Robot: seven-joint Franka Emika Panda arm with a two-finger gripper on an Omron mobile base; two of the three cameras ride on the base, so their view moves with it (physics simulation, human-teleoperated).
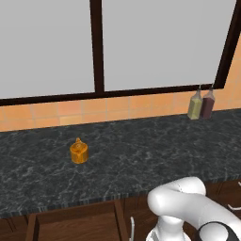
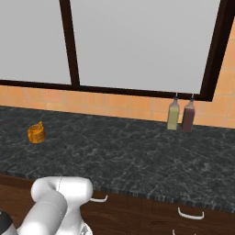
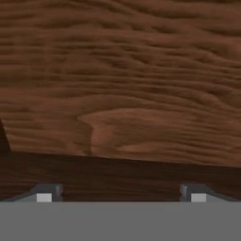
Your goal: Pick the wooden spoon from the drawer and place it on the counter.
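Room: rendered kitchen; window over an orange tile strip, counter (image 1: 141,155) running left to right beneath it.
Counter: orange jar (image 1: 79,151) toward the left; two bottles (image 1: 201,103) at the far right, touching the wall.
Drawer: pulled open at lower left below the counter edge (image 1: 75,226); close wood grain fills the hand view (image 3: 120,84).
Gripper: (image 3: 120,196) down low at the drawer; tips (image 3: 44,195) spread wide apart, nothing between them.
Spoon: cannot be made out; presumably in the drawer, outside what the hand camera sees.
Step (judged): reaching into the drawer, spoon not yet grasped.
Risks: fingers sit near a wood panel, so a blind descent could strike wood; closing without the spoon sighted would grasp nothing; a thin handle may slip or pivot.
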